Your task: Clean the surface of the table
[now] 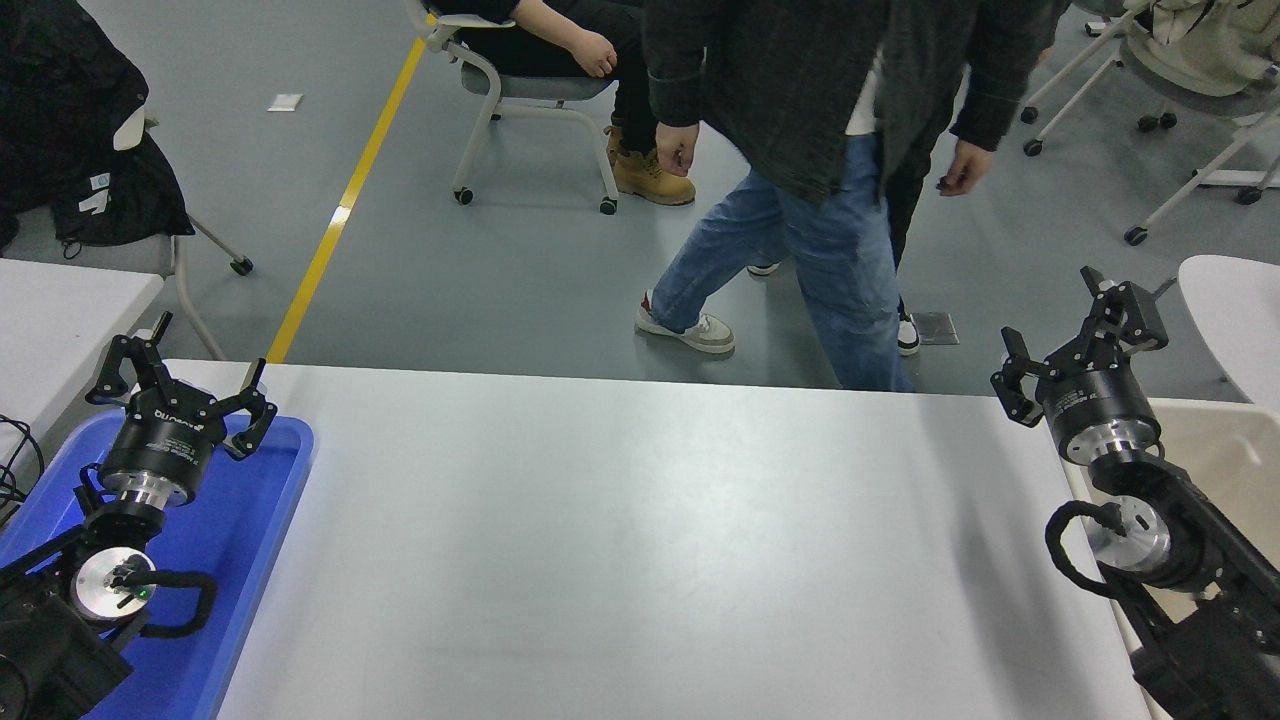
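The table surface [640, 540] is a wide glossy white top filling the lower middle of the head view, with nothing lying on it. My left gripper [180, 385] is open and empty, parked above the blue tray [265, 520] at the table's left end. My right gripper [1080, 335] is open and empty above the table's far right corner, its arm coming in from the lower right.
A beige open bin adjoins on the right and a white tabletop [60, 310] on the left. A person in blue jeans [820, 270] walks just beyond the far edge. A seated person and chairs [540, 90] are further back.
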Tool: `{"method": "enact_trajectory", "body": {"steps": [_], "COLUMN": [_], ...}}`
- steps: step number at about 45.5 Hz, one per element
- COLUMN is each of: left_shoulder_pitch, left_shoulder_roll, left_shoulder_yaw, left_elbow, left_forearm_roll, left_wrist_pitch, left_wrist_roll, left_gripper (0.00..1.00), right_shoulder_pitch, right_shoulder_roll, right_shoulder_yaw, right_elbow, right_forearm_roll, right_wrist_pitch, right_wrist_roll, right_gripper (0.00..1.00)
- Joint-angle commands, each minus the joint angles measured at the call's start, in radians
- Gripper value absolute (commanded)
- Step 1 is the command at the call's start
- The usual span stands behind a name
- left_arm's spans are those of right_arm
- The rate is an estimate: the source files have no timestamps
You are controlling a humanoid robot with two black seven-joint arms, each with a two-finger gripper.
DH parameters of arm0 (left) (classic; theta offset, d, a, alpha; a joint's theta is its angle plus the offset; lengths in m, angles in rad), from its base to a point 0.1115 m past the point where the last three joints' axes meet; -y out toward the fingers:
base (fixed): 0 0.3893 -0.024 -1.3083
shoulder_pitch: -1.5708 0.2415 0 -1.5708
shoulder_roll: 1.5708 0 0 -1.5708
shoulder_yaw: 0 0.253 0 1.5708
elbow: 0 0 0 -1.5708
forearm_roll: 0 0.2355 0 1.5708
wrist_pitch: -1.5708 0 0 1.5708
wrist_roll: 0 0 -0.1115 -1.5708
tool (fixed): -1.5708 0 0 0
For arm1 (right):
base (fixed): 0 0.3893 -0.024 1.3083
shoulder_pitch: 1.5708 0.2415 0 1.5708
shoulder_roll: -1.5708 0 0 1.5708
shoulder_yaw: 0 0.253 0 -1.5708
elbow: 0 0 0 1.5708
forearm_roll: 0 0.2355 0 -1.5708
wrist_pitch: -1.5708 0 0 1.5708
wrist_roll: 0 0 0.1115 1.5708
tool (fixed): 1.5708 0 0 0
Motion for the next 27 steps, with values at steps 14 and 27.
{"method": "enact_trajectory", "body": {"steps": [14, 27], "left_shoulder_pitch": [0.000, 0.000], "left_shoulder_roll": [0.000, 0.000], "left_shoulder_yaw": [0.000, 0.000], "left_elbow": [0.000, 0.000], "left_forearm_roll": [0.000, 0.000], "left_wrist_pitch": [0.000, 0.000], "left_wrist_roll": [0.000, 0.000], "left_gripper": [1.00, 1.00], "right_shoulder_pitch": [0.022, 0.033], "right_shoulder_roll": [0.008, 0.009], "right_shoulder_yaw": [-0.046, -0.054], "right_elbow": [-0.102, -0.099], "right_forearm_roll": [-0.098, -0.086], "right_wrist_pitch": [-0.010, -0.009], "right_wrist_roll": [0.054, 0.054], "right_gripper": [0.99, 0.99]}}
